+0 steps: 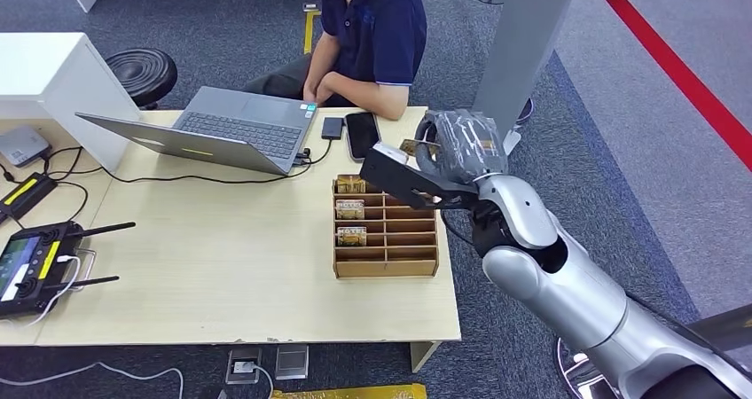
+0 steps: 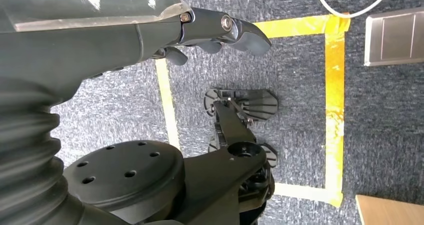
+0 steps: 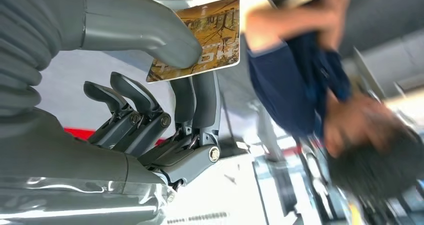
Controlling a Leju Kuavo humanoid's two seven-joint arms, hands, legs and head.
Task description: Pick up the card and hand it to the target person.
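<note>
Silver arm (image 1: 567, 284) reaches in from the near right, up over the right edge of the bench (image 1: 222, 275). Its right hand (image 1: 426, 164) hangs above the far right corner, pinching the card (image 3: 200, 40) between thumb (image 3: 145, 32) and two straight fingers (image 3: 205, 100); the other fingers curl back. Just left of the hand a wooden rack (image 1: 386, 230) stands on the bench with cards (image 1: 350, 210) in its left column. Farther off lie a phone (image 1: 362, 135) and an open laptop (image 1: 222, 129). A controller (image 1: 35, 262) sits at the near left edge. Beyond the far edge a person (image 1: 368, 40) sits, forearm on the bench. The left hand (image 2: 200, 32) hangs over taped carpet (image 2: 300, 85), holding nothing, fingers loosely bent.
</note>
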